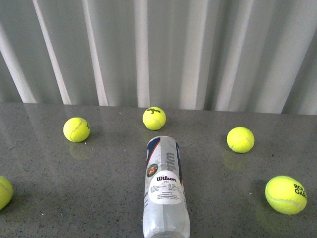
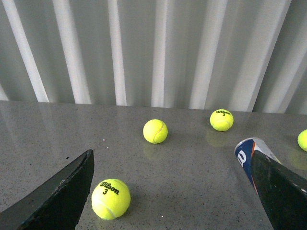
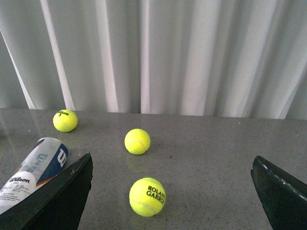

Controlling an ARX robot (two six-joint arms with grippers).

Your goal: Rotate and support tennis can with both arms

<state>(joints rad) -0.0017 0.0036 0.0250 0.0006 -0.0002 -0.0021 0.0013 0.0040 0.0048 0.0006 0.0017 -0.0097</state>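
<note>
The tennis can (image 1: 165, 186) lies on its side on the grey table, in the front middle of the front view, its far end pointing at the curtain and its near end cut off by the frame edge. Neither arm shows in the front view. My left gripper (image 2: 177, 191) is open and empty; the can's far end (image 2: 249, 154) shows beside one finger (image 2: 280, 191). My right gripper (image 3: 172, 191) is open and empty; the can (image 3: 36, 170) lies beside one finger (image 3: 57, 201).
Several yellow tennis balls lie around the can: one at the left (image 1: 76, 129), one behind the can (image 1: 154, 118), one at the right (image 1: 240, 139), one at the front right (image 1: 286, 195), one at the left edge (image 1: 4, 191). A pleated white curtain (image 1: 158, 49) backs the table.
</note>
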